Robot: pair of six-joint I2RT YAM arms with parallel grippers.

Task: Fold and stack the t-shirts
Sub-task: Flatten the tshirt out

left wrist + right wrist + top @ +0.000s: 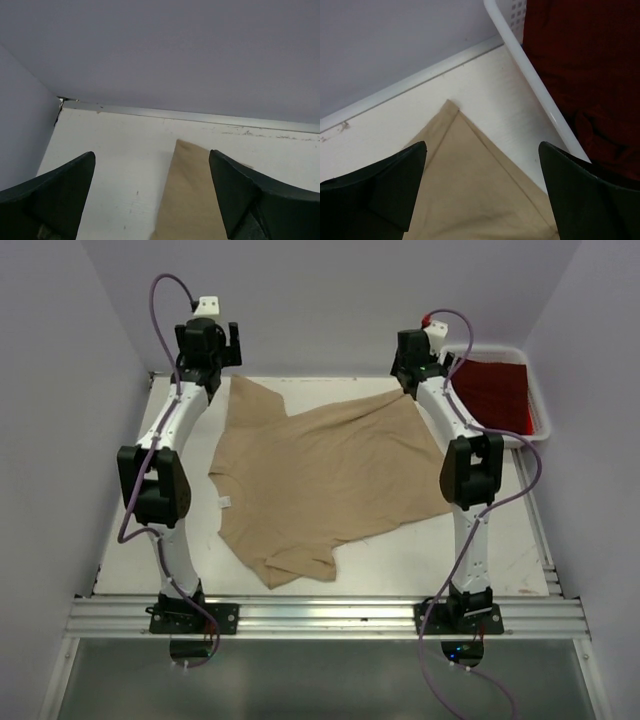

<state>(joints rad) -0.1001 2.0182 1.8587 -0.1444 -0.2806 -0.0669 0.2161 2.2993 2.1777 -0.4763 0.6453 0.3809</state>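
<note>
Spreading over the middle of the white table (pixel 400 560), the tan shirt (pixel 320 475) lies open and mostly flat, though crooked and a little rumpled. Its neck faces left, one sleeve points toward the near edge, and two corners reach toward the far edge. At the far right corner of the table sits the white bin (pixel 541 412), and the red shirt (pixel 495 390) lies bunched inside it, well apart from the tan one.

Both arms stretch out to the far edge. The left gripper (pixel 152 200) hangs above the shirt's far left corner with its fingers (pixel 55 195) spread wide and holding nothing, and the cloth corner lies on the table below the gap. The right gripper (pixel 482 195) hangs over the far right corner of the tan shirt, just beside the bin's rim. Its fingers (pixel 390 185) are likewise parted and empty, and the pointed tip of cloth lies flat beneath them.

A small white label (pixel 226 502) shows at the neck on the left side of the shirt
</note>
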